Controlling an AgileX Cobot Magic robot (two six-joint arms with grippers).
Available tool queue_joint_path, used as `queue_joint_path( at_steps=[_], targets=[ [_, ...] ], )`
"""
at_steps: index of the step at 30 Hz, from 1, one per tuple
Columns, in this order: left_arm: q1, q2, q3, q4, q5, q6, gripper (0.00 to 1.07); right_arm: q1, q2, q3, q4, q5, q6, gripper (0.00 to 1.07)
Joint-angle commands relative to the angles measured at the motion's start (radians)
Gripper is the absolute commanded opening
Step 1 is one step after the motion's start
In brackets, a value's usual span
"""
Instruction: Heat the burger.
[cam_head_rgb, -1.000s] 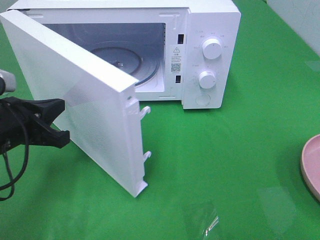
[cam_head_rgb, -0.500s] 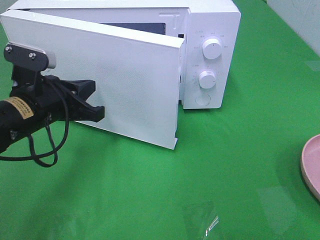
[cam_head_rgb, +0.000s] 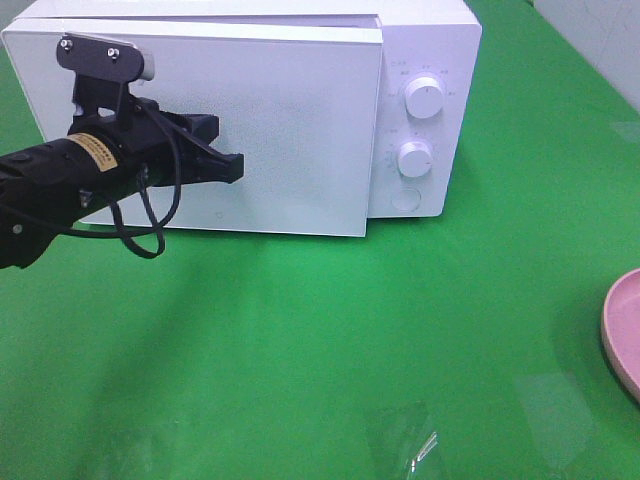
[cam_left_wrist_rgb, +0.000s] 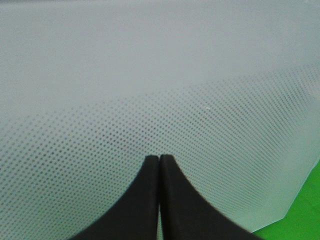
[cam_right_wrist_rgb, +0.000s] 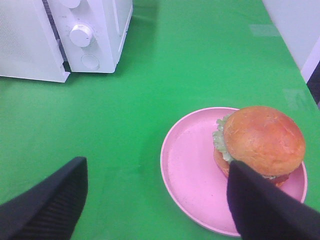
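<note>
Two grippers: my left gripper (cam_head_rgb: 236, 167), pinched shut, pushes the microwave door (cam_head_rgb: 290, 130) closed while the burger (cam_right_wrist_rgb: 260, 142) sits outside on the pink plate (cam_right_wrist_rgb: 190, 170), between my wide-open right gripper (cam_right_wrist_rgb: 155, 200), so next I should reopen it.

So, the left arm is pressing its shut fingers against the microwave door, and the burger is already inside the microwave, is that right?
Not quite. The burger is not inside the microwave: the right wrist view shows it still sitting on the pink plate on the green table. The rest holds: the left arm's shut fingers are against the microwave door.
</note>
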Motion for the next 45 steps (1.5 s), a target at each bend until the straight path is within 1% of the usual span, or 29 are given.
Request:
queue_joint_path(
  at_steps=[1,4,5,6,7,10,11,12,13,14,15,16,18,25,30,31,32,33,34,35,36,37,38,39,40,41,42,45],
  targets=[
    [-0.007,0.030,-0.066,-0.002,0.028,-0.003,0.00,-0.006,-0.024,0.000,-0.006,-0.015,-0.002,0.75],
    [-0.007,0.042,-0.091,-0.002,0.036,-0.003,0.00,-0.006,-0.024,0.000,-0.006,-0.015,-0.002,0.75],
    [-0.007,0.053,-0.118,-0.002,0.047,-0.003,0.00,-0.006,-0.024,0.000,-0.006,-0.015,-0.002,0.75],
    [-0.007,0.053,-0.118,-0.002,0.047,-0.003,0.00,-0.006,-0.024,0.000,-0.006,-0.015,-0.002,0.75],
    [-0.007,0.064,-0.143,-0.002,0.056,-0.003,0.00,-0.006,-0.024,0.000,-0.006,-0.015,-0.002,0.75],
    [-0.007,0.068,-0.153,-0.002,0.058,-0.003,0.00,-0.006,-0.024,0.000,-0.006,-0.015,-0.002,0.75],
    [-0.007,0.080,-0.174,-0.002,0.059,-0.003,0.00,-0.006,-0.024,0.000,-0.006,-0.015,-0.002,0.75],
    [-0.007,0.080,-0.174,-0.002,0.059,-0.003,0.00,-0.006,-0.024,0.000,-0.006,-0.015,-0.002,0.75],
    [-0.007,0.091,-0.199,-0.002,0.061,-0.003,0.00,-0.006,-0.024,0.000,-0.006,-0.015,-0.002,0.75],
    [-0.007,0.091,-0.199,-0.002,0.061,-0.003,0.00,-0.006,-0.024,0.000,-0.006,-0.015,-0.002,0.75],
    [-0.007,0.105,-0.223,-0.013,0.061,-0.001,0.00,-0.006,-0.024,0.000,-0.006,-0.015,-0.002,0.75],
    [-0.007,0.105,-0.223,-0.013,0.061,-0.001,0.00,-0.006,-0.024,0.000,-0.006,-0.015,-0.002,0.75],
    [-0.001,0.136,-0.258,-0.060,0.061,0.001,0.00,-0.006,-0.024,0.000,-0.006,-0.015,-0.002,0.75],
    [-0.002,0.137,-0.256,-0.052,0.066,-0.002,0.00,-0.006,-0.024,0.000,-0.006,-0.015,-0.002,0.75],
    [-0.022,0.081,-0.233,-0.050,0.154,-0.003,0.00,-0.006,-0.024,0.000,-0.006,-0.015,-0.002,0.75],
    [-0.037,0.055,-0.209,-0.050,0.195,-0.003,0.01,-0.006,-0.024,0.000,-0.006,-0.015,-0.002,0.75],
    [-0.037,0.055,-0.209,-0.050,0.195,-0.003,0.01,-0.006,-0.024,0.000,-0.006,-0.015,-0.002,0.75],
    [-0.056,0.022,-0.175,-0.050,0.222,-0.003,0.11,-0.006,-0.024,0.000,-0.006,-0.015,-0.002,0.75],
    [-0.056,0.022,-0.175,-0.050,0.222,-0.003,0.11,-0.006,-0.024,0.000,-0.006,-0.015,-0.002,0.75],
    [-0.071,-0.007,-0.145,-0.050,0.241,-0.003,0.33,-0.006,-0.024,0.000,-0.006,-0.015,-0.002,0.75],
    [-0.081,-0.023,-0.124,-0.050,0.248,-0.003,0.47,-0.006,-0.024,0.000,-0.006,-0.015,-0.002,0.75],
    [-0.081,-0.023,-0.124,-0.050,0.248,-0.003,0.47,-0.006,-0.024,0.000,-0.006,-0.015,-0.002,0.75],
    [-0.102,-0.054,-0.075,-0.051,0.249,-0.005,0.73,-0.006,-0.024,0.000,-0.006,-0.015,-0.002,0.75],
    [-0.102,-0.054,-0.075,-0.051,0.249,-0.005,0.73,-0.006,-0.024,0.000,-0.006,-0.015,-0.002,0.75],
    [-0.122,-0.089,-0.028,-0.055,0.270,-0.005,0.96,-0.006,-0.024,0.000,-0.006,-0.015,-0.002,0.75],
    [-0.122,-0.089,-0.028,-0.055,0.270,-0.005,0.96,-0.006,-0.024,0.000,-0.006,-0.015,-0.002,0.75],
    [-0.136,-0.123,0.009,-0.055,0.325,-0.004,1.02,-0.006,-0.024,0.000,-0.006,-0.015,-0.002,0.75],
    [-0.140,-0.139,0.023,-0.055,0.359,-0.004,1.01,-0.006,-0.024,0.000,-0.006,-0.015,-0.002,0.75]
  ],
)
